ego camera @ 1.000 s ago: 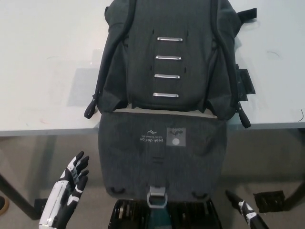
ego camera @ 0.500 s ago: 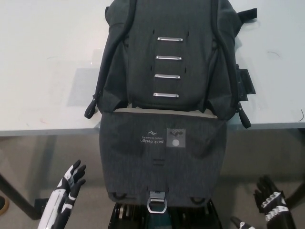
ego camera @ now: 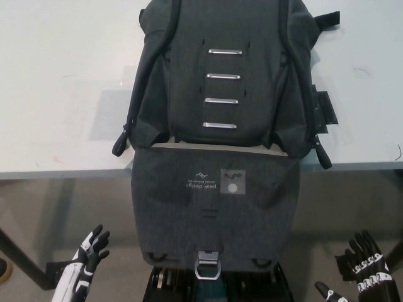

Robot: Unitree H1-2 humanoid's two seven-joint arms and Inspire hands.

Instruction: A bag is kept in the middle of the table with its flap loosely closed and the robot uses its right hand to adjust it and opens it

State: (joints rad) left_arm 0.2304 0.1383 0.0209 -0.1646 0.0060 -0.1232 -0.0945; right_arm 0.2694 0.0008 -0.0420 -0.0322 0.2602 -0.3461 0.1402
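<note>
Our black right hand point(ego camera: 365, 267) sits low at the bottom right of the head view, fingers spread and pointing up, holding nothing and well clear of the bag point(ego camera: 223, 82); we judge it is parked there because the flap point(ego camera: 214, 207) is already thrown open and needs no further grip. Our white left hand point(ego camera: 88, 255) rests at the lower left, fingers apart and empty, also touching nothing. Moving outward, the flap hangs down over the near edge of the table point(ego camera: 56, 82), its printed lining facing us and its metal buckle point(ego camera: 208, 264) dangling at the bottom, so its own weight keeps it open. Above it the bag's body lies flat in the middle of the table, the row of metal latch bars point(ego camera: 223, 88) on its front exposed, with side straps trailing off to either side. Compared with a second ago, the right hand has come fully into view as a spread hand where only a fingertip showed at the bottom edge, and the left hand has dropped lower and shows less of itself. The flap hangs slightly straighter than it did, and the bag's body has not shifted.
</note>
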